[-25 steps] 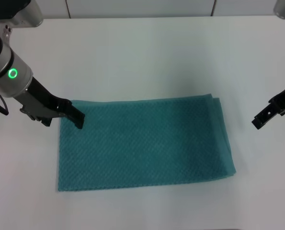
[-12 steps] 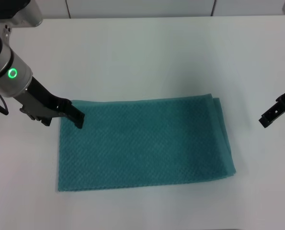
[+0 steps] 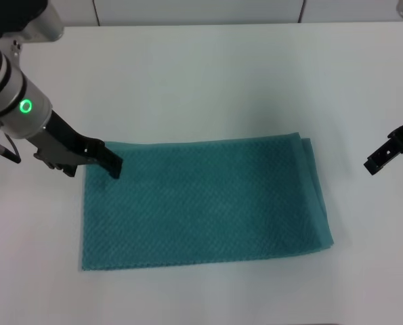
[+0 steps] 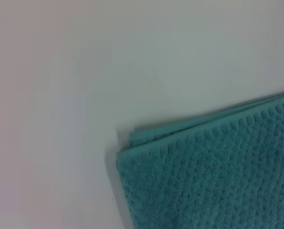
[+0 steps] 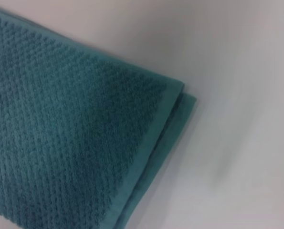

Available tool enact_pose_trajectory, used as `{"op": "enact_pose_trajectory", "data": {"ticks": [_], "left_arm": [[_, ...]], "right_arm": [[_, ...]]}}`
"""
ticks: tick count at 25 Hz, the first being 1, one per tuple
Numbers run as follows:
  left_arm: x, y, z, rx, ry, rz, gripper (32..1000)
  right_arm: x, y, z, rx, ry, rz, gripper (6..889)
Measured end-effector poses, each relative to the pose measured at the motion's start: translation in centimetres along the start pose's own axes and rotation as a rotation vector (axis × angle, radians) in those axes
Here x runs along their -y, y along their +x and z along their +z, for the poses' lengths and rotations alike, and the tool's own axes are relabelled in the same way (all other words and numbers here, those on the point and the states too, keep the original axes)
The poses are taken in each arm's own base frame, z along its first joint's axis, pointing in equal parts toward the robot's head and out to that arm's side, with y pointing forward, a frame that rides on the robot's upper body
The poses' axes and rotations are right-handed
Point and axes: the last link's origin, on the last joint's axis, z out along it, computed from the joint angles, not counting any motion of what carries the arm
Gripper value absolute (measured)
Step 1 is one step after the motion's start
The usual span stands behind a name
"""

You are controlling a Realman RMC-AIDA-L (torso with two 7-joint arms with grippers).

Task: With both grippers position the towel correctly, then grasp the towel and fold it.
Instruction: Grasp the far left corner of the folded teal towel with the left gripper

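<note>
towel (image 3: 204, 202) lay flat on the white table (image 3: 208, 74), roughly centered in front of the robot, long side running left-right. it already looked doubled: stacked layers showed at the far right corner in the right wrist view (image 5: 177, 102) and at the far left corner in the left wrist view (image 4: 146, 140).

left gripper (image 3: 113, 167) sat at the towel's far left corner, tip touching or just over the cloth edge. its jaws were open, and no cloth looked lifted.

right gripper (image 3: 376, 162) hung over bare table, well apart from the towel's right edge. its jaw state was unreadable; it was holding nothing.

progress, my read: positioning looked mostly done, towel square and smooth. the fold itself hadn't started, no edge raised. left to do: right gripper had to close in on its corner, both had to pinch, lift and carry one edge over.
</note>
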Motion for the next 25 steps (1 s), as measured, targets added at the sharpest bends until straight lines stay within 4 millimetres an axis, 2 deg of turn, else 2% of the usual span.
{"op": "enact_pose_trajectory", "data": {"ticks": [11, 25], "left_arm": [[0.5, 0.0, 2.1, 0.044, 0.049, -0.013, 909], [1.1, 0.0, 3.0, 0.031, 0.069, -0.022, 909]], "right_arm": [[0.0, -0.3, -0.1, 0.011, 0.009, -0.007, 861], [0.0, -0.4, -0.1, 0.011, 0.01, -0.012, 861]]}}
